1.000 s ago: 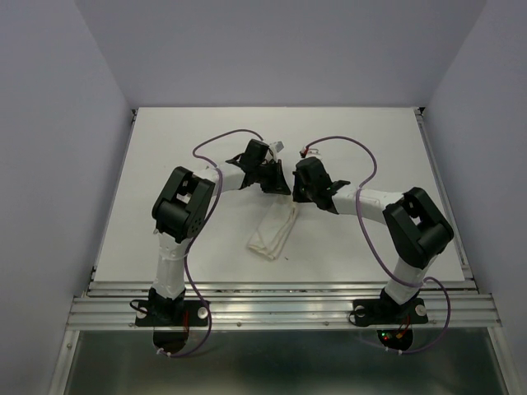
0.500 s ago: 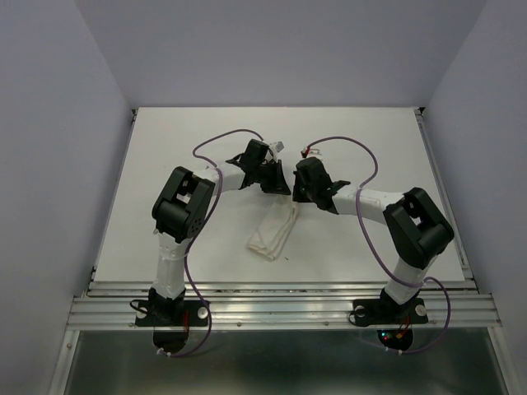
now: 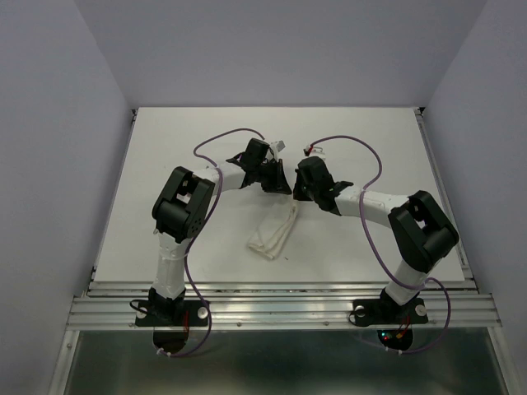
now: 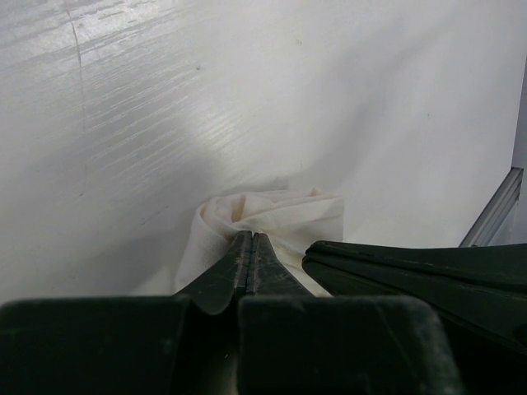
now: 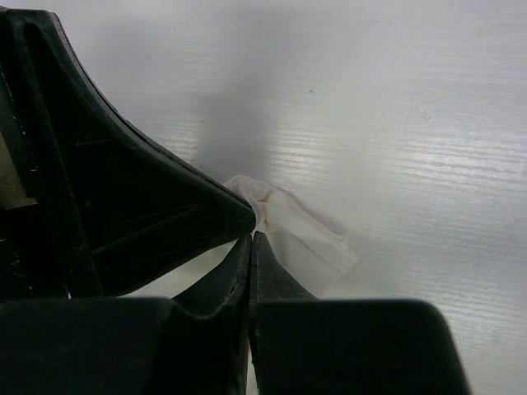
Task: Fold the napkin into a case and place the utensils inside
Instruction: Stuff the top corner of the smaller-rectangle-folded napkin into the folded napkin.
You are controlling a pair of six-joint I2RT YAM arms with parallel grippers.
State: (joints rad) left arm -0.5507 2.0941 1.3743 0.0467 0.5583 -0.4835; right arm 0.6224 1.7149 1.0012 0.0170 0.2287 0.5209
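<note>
I can't see the far end of the napkin [image 3: 272, 236] overhead. It's a bunched strip. My left gripper [image 4: 249, 240] and right gripper [image 5: 251, 237] pinch it, fully closed.

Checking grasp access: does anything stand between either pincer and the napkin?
Nothing visible does. The left pincer and right pincer are side by side, both shut on the napkin at its bunched far end.

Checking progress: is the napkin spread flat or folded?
Folded: the napkin is a narrow strip, pinched by left pincer and right pincer.
</note>
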